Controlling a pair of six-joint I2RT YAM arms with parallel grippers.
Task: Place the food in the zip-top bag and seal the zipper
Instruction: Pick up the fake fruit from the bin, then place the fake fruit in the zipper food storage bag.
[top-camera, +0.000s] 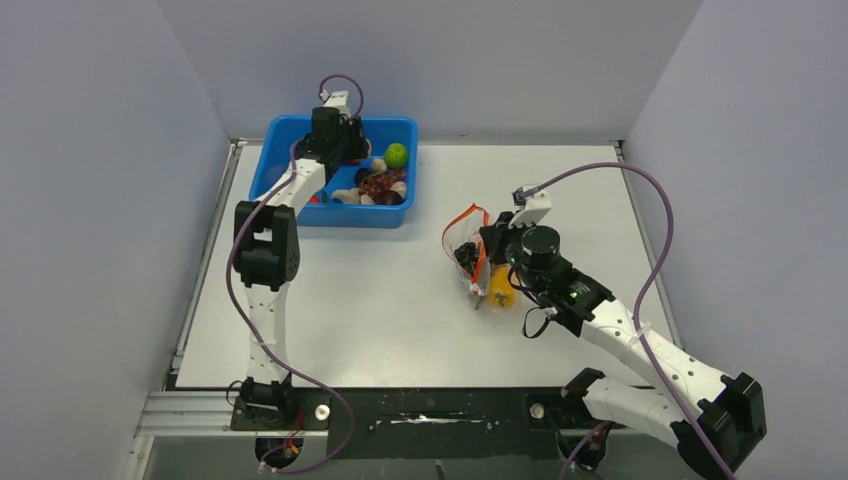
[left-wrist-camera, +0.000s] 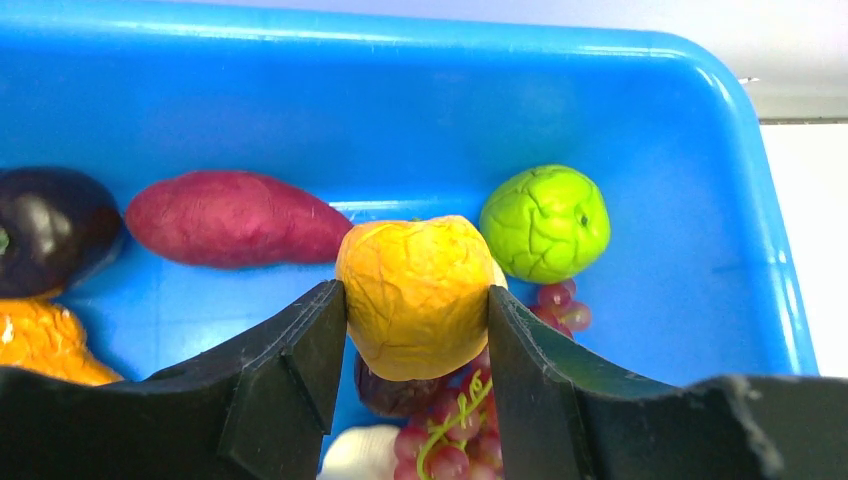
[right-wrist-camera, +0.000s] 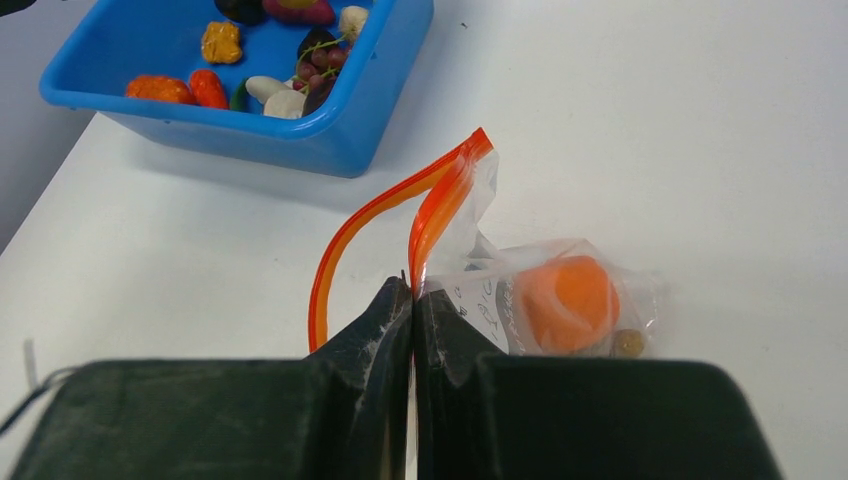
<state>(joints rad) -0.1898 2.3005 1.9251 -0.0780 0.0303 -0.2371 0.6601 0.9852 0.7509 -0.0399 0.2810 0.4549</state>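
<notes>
The left fingers (left-wrist-camera: 290, 370) grasp a yellow fruit (left-wrist-camera: 418, 295) from both sides inside the blue bin (left-wrist-camera: 400, 100), at the far left corner of the bench (top-camera: 350, 300). The right fingers (right-wrist-camera: 375, 340) are clenched on the zip-top bag (right-wrist-camera: 480, 290) beside its open zipper (right-wrist-camera: 440, 190), right of the bench's middle. An orange food piece (right-wrist-camera: 565, 300) lies inside.

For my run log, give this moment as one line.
left gripper: closed on yellow fruit in blue bin | right gripper: pinching zip-top bag edge | zipper: open | orange food: bagged

Blue bin (left-wrist-camera: 400, 90), yellow fruit (left-wrist-camera: 415, 295), red-orange zipper (right-wrist-camera: 440, 200)
</notes>
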